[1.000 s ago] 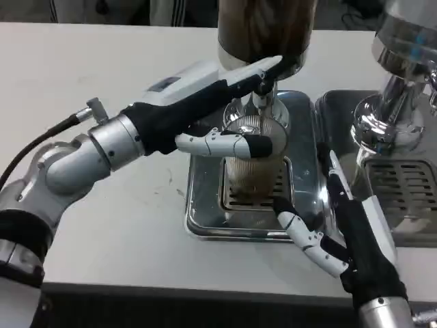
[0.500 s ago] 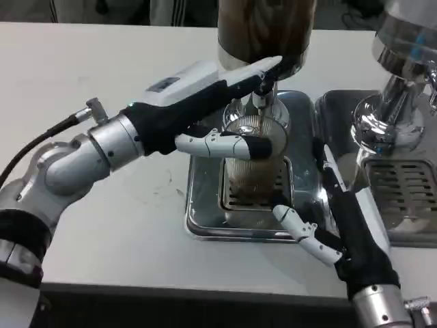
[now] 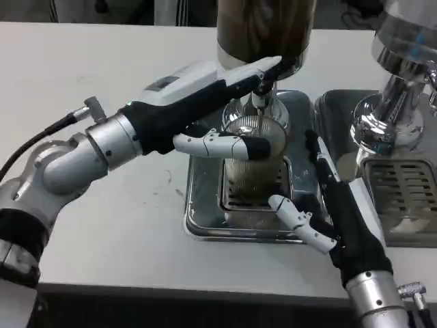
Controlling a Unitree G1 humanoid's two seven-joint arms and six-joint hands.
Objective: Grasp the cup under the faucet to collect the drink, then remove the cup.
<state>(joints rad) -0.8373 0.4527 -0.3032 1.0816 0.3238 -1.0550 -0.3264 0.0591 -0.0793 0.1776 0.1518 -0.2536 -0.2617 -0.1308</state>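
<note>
My left hand (image 3: 225, 140) reaches in under the dark drink dispenser (image 3: 265, 31), its fingers spread open over the ribbed clear plastic cup (image 3: 256, 160), which stands on the grille of the shiny steel drip tray (image 3: 205, 219) beneath the faucet (image 3: 261, 96); a thin stream runs into it, so I judge filling is under way. Over the last second my right hand (image 3: 334, 219) has moved up along the tray's right edge towards the cup; it holds nothing, fingers apart. Open white bench (image 3: 102, 61) lies left of the tray for carrying the cup off; the chrome machine (image 3: 399, 102) crowds the right edge.
</note>
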